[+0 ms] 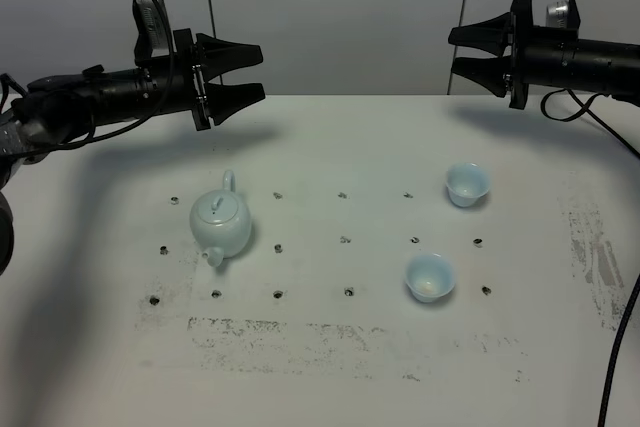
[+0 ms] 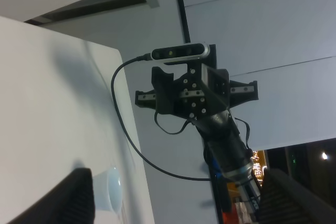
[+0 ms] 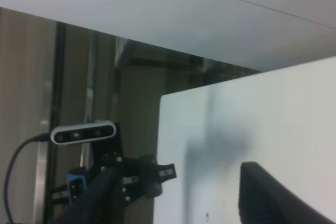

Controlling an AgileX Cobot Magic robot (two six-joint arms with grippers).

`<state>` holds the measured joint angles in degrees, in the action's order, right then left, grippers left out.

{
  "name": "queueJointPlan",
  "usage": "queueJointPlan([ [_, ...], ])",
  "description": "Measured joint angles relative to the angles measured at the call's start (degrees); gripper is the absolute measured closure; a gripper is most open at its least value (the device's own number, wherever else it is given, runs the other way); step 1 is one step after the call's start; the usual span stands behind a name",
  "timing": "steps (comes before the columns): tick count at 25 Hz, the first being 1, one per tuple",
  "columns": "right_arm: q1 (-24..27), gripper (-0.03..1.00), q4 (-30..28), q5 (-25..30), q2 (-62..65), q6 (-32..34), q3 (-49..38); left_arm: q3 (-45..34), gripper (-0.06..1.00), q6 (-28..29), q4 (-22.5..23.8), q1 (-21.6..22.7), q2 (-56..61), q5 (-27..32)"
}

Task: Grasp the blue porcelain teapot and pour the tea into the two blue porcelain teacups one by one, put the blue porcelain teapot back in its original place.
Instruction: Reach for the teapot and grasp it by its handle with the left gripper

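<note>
The blue porcelain teapot point(image 1: 220, 223) stands upright on the white table point(image 1: 330, 377), left of centre, lid on, spout toward the front edge. The two blue porcelain teacups sit on the right: one point(image 1: 467, 184) farther back, the other point(image 1: 430, 277) nearer the front. My left gripper point(image 1: 262, 69) hovers open, high above the table's back left, behind the teapot and apart from it. High at the back right, my right gripper point(image 1: 452, 52) is open too, holding nothing. The left wrist view catches one teacup point(image 2: 112, 190) beside a dark finger point(image 2: 73, 200).
Rows of small screw holes point(image 1: 343, 239) dot the table's middle, and scuff marks point(image 1: 300, 332) run along the front. A grey wall stands behind. The right arm's cable point(image 1: 625, 327) hangs in front of the table's right part.
</note>
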<state>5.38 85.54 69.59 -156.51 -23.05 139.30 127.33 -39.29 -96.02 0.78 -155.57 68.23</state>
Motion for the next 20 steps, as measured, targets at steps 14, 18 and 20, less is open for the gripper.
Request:
queueJointPlan([
  [14, 0.1, 0.47, 3.0, 0.0, 0.0, -8.8, 0.0, 0.0, 0.26, -0.8, 0.0, 0.0, 0.0, 0.0],
  [18, 1.0, 0.47, -1.9, -0.1, 0.0, -15.1, 1.2, 0.0, 0.31, -1.5, 0.1, 0.0, 0.0, 0.0],
  [20, 1.4, 0.47, -9.1, -1.5, 0.2, -15.1, 2.9, 0.0, 0.31, -1.5, 0.5, 0.0, 0.0, 0.0],
])
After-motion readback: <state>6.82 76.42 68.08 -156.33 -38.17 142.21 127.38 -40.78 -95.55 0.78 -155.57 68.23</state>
